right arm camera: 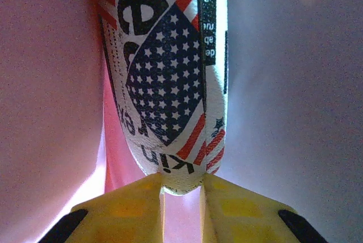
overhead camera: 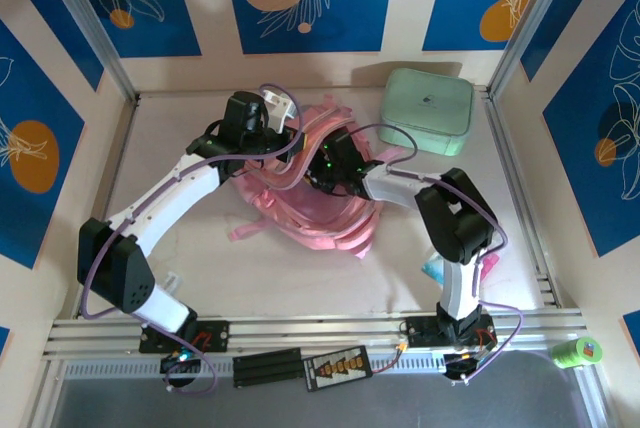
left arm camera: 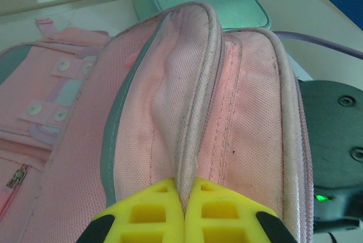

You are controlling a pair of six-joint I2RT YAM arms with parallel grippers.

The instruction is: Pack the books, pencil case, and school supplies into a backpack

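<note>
Left gripper [left arm camera: 184,197]: yellow fingers [left arm camera: 148,212] pressed together with no gap, clenched on a raised seam fold of the backpack [left arm camera: 170,112], which runs up and away from the fingertips in the left wrist view. Right gripper [right arm camera: 182,183]: fingers [right arm camera: 133,197] nearly together, both touching the rounded lower end of a flag-print pouch [right arm camera: 170,84], which they grasp; only a narrow slot stays between them under the pouch. The pouch is white with black lettering, red stripes and a navy field of white stars. It stands upright ahead of the fingers, with pink fabric to its left and a pale grey-lilac surface to its right. From the top camera the backpack [overhead camera: 320,218] lies crumpled at mid-table [overhead camera: 300,278], with the left gripper [overhead camera: 285,140] on its far side and the right gripper [overhead camera: 325,163] pushed into its top. Counts: backpack, one; pouch, one; mint-green box [overhead camera: 428,111], one, at the far right corner just beyond the backpack; green tape roll [overhead camera: 577,352], one, off the table at near right. Two small items beside the right arm base, one teal [overhead camera: 432,270] and one pink [overhead camera: 490,263], are too small to identify.
</note>
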